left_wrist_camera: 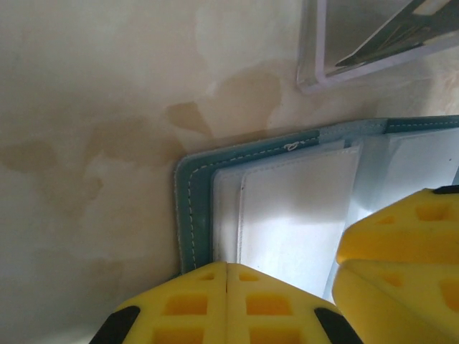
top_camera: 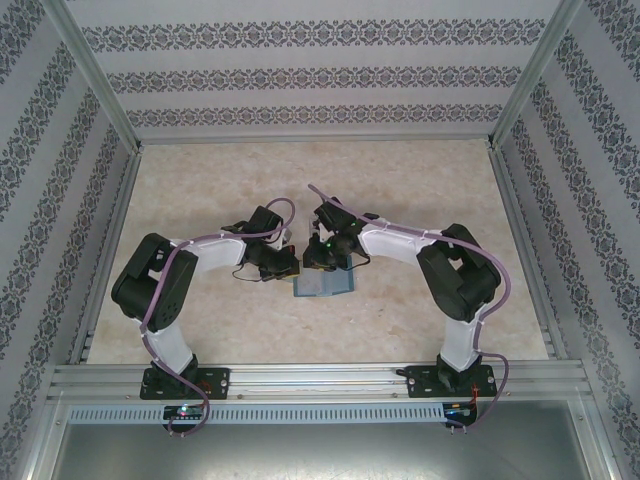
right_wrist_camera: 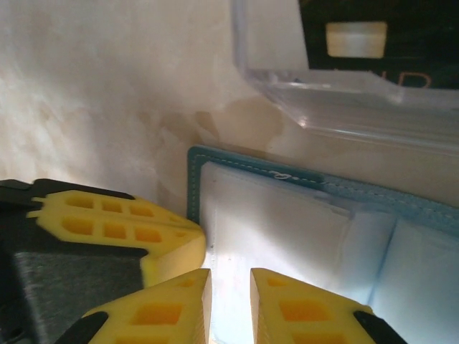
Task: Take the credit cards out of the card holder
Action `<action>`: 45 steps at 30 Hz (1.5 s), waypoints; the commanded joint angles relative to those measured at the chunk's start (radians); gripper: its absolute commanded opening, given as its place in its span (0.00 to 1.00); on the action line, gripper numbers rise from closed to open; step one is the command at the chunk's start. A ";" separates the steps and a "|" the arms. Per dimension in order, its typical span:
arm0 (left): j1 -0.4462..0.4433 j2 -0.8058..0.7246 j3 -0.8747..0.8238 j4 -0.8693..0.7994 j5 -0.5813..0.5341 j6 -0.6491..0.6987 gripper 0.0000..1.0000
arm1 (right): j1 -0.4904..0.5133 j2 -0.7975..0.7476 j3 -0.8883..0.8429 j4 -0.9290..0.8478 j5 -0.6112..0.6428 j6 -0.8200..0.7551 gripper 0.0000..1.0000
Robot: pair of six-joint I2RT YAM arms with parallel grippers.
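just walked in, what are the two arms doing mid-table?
Both arms meet over a flat teal-blue card holder lying open mid-table. The left gripper is shut, yellow fingertips at the holder's edge, apparently pinning it. The right gripper sits beside it over the pale pockets, jaws parted by a narrow gap, nothing clearly between them. A clear plastic piece lies just beyond the holder. Can't tell whether anything is out of the pockets yet.

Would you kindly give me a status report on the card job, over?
Left pincer shut at edge of open card holder. Right pincer slightly parted over its sleeves. Clear plastic piece just beyond holder.
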 commanded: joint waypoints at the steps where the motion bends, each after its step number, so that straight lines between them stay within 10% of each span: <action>1: -0.011 0.014 -0.013 0.014 0.010 -0.013 0.00 | 0.018 0.020 -0.006 -0.033 -0.005 0.006 0.24; 45: -0.010 0.018 -0.018 0.014 0.009 -0.017 0.00 | 0.043 0.049 0.072 -0.253 0.185 -0.092 0.63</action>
